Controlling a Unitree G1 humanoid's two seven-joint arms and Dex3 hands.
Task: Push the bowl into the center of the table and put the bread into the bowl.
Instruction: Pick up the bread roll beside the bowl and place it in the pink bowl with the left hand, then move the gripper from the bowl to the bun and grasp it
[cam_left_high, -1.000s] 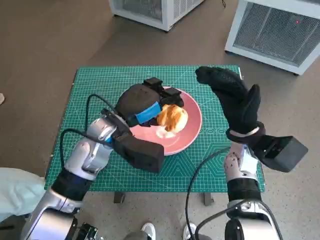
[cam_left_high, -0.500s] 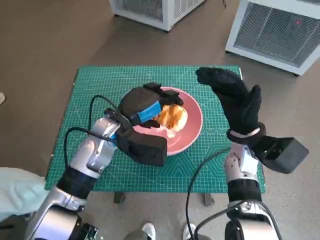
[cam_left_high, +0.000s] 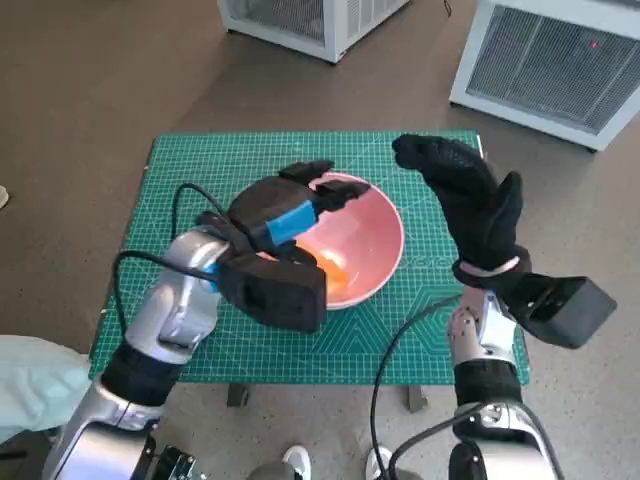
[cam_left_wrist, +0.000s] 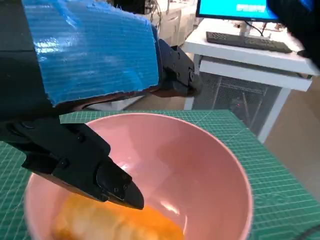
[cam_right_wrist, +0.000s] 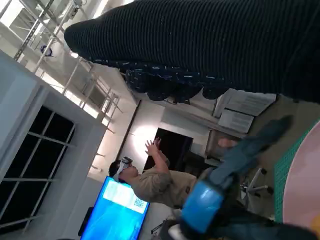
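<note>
— Green cutting mat (cam_left_high: 190, 170) with a printed grid covers the whole small table, and the round pink bowl (cam_left_high: 375, 235) sits near its middle. Do you see the bread?

— Yes, the golden-orange piece of bread (cam_left_high: 335, 270) lies in the bottom of that bowl, toward the side nearest the robot. From the left wrist view it shows as a blurred orange lump (cam_left_wrist: 120, 225) low against the pink wall (cam_left_wrist: 210, 165).

— What about the black left hand with blue tape over its back (cam_left_high: 290, 205)?

— It hangs over the bowl's far-left rim, above the bread and apart from it. Its black fingers (cam_left_high: 335, 190) are spread and hold nothing; in the wrist view one dark finger (cam_left_wrist: 90, 165) reaches over the bowl with the bread below it.

— And the right hand in the black knitted glove (cam_left_high: 465, 200)?

— Raised to the right of the bowl, well apart from it, over the mat's far right corner. Its fingers look extended and apart, and nothing is in them. Its own wrist camera shows the glove as a dark band (cam_right_wrist: 210, 45).

— Anything else round about?

— White cabinets with mesh fronts (cam_left_high: 545, 60) stand on the brown floor beyond the table. The right wrist view catches a person (cam_right_wrist: 150, 182) with raised hands beside a blue screen (cam_right_wrist: 117, 207).
</note>
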